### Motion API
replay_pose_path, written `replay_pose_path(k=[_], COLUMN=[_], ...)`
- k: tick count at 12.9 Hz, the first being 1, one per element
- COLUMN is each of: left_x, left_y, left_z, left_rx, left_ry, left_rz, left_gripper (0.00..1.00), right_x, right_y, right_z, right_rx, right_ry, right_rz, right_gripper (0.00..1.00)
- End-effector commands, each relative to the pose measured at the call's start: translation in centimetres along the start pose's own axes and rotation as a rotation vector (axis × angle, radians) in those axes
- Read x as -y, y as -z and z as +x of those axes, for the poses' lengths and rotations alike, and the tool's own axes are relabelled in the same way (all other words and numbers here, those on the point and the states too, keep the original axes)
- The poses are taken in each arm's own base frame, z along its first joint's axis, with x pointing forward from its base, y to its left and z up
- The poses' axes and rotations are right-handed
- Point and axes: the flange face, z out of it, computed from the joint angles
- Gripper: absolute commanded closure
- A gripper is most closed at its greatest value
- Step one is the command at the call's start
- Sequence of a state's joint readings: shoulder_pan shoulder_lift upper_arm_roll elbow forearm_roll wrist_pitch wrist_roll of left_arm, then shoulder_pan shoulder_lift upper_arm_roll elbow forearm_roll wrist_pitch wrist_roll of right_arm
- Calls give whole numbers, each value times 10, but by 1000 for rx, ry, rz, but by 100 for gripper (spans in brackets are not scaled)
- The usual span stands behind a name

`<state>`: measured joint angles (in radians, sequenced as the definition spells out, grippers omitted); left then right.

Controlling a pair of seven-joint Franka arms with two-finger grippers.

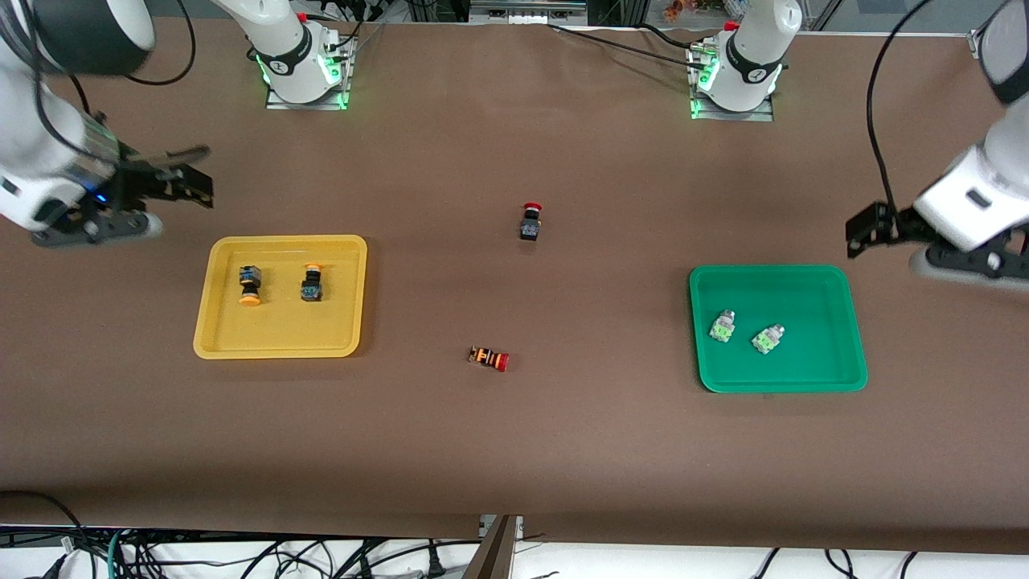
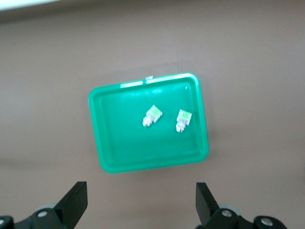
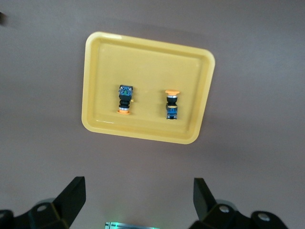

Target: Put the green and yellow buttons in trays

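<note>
A shallow yellow plastic tray [image 1: 281, 342] with a raised rim lies toward the right arm's end of the brown table [image 1: 514, 450]; its green twin tray [image 1: 836, 370] lies toward the left arm's end. The right gripper [image 1: 181, 181] and left gripper [image 1: 864, 233] hang in the air by their trays, jaws spread and empty. Two black-bodied buttons with yellow-orange caps [image 1: 250, 285] [image 1: 312, 283] lie in the yellow tray, two pale green-faced buttons [image 1: 722, 326] [image 1: 768, 338] in the green.

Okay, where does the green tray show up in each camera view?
Front view: green tray toward the left arm's end of the table.
Left wrist view: green tray mid-picture.
Right wrist view: not in it.
Shared landmark: two green buttons lying inside it.
</note>
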<state>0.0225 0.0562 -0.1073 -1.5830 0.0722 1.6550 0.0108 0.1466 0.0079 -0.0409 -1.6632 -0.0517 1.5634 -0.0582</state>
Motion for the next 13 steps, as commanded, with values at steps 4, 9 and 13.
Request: replay_pose_path(k=[4,9,13], left_x=[7,1,-4], left_y=[1,2,1], left_z=[-34,-33,-35], left_rx=[-1,-3,15], left_ry=[64,57,51], left_rz=[-10,-19,-17], left_gripper=[0,0,0], right_x=[-14,-11,-13], right_y=[29,37,34], right_z=[-26,-16,-14], right_rx=[46,47,52], right_ry=[-33,-30,-34], right_rz=[-18,-7,-7], right_gripper=[0,0,0])
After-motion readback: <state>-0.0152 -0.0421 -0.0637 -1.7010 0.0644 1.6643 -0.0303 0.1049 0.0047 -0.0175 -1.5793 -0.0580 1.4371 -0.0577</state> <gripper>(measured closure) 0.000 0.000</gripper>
